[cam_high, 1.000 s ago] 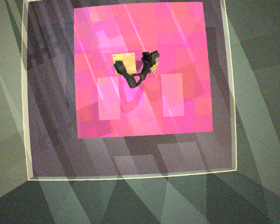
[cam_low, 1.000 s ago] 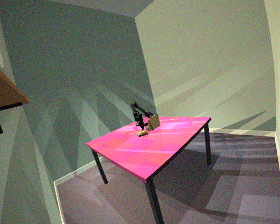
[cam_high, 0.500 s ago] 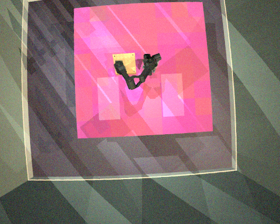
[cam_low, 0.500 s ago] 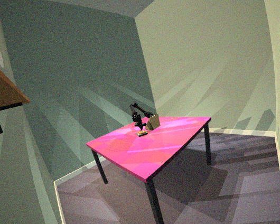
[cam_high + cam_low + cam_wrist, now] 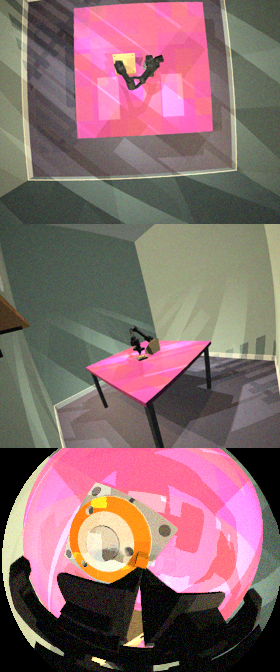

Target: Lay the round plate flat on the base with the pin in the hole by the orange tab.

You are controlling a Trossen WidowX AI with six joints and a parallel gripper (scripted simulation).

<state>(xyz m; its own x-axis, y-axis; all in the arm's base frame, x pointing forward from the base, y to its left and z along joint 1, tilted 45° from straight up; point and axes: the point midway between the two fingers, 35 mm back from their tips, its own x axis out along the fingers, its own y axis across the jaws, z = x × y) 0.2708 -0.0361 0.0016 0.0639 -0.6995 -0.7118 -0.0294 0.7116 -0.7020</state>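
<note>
The round plate (image 5: pixel 126 533) (image 5: pixel 142 355), with an orange rim and cream middle, sits around the post (image 5: pixel 102 540) on the grey square base (image 5: pixel 159 541) (image 5: pixel 142 359). Its orange tab (image 5: pixel 142 558) points to the lower right in the wrist view, with a dark hole (image 5: pixel 129 551) beside it. My gripper (image 5: pixel 141 570) (image 5: pixel 140 354) is shut with nothing held, its tips right at the tab's outer end. Contact cannot be told for certain. I cannot make out the pin or whether the plate lies flat. In the top view the arm hides most of the plate and base.
The base stands on the pink table (image 5: pixel 142 119) (image 5: pixel 127 380). A yellowish square board (image 5: pixel 130 59) (image 5: pixel 155 346) is close to the base, by the arm's mount. The folded arm (image 5: pixel 132 83) spans from there to the plate. A brown tabletop (image 5: pixel 11 315) is far off at the left.
</note>
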